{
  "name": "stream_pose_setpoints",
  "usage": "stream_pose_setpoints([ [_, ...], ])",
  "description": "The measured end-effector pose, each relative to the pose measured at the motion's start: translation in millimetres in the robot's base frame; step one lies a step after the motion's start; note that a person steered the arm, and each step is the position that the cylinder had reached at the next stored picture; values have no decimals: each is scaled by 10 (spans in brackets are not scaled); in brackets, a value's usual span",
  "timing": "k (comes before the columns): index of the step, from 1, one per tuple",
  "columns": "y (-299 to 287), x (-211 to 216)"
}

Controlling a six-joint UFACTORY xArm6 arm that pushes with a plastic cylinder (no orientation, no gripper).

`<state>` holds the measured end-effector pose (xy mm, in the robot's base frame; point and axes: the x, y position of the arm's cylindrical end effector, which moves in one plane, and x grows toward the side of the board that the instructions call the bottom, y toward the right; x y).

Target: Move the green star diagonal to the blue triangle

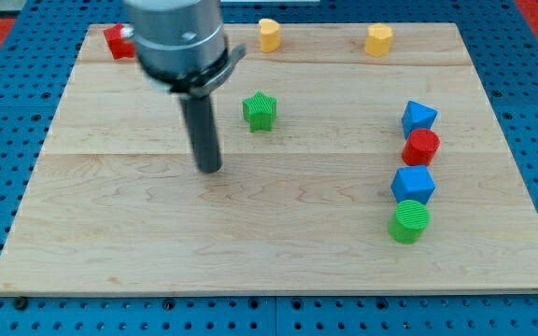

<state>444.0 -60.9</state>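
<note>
**Star at risk of a glancing push**

My tip ends a plain dark rod; there are no jaws to open or close, and it holds nothing. It rests on bare wood on the wooden board, touching no block.

The green star lies up and to the view's right of my tip, near but clearly apart. The blue triangle, as I read the upper blue block, sits far off to the view's right of my tip, heading a tight column: red cylinder just under it, then a blue cube, then a green cylinder.

What could go wrong, as I judge it:
- The star's points give an uneven face, so an off-centre push may spin it or let it slip off my tip.
- A straight drive rightward could carry the star into the column, knocking the triangle or red cylinder and shifting the reference itself.
- Overshooting may leave it directly beside the triangle, not diagonal.
- The two blue blocks look alike and could be confused.

The red block and both yellow blocks along the top edge seem out of harm's way.

No brand, label or writing is readable anywhere.
</note>
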Motion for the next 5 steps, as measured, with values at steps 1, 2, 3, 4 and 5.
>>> stream_pose_setpoints([
  [1,432,-748],
  [2,419,-998],
  [3,6,-1228],
  [4,726,-1302],
  [5,1230,-1295],
])
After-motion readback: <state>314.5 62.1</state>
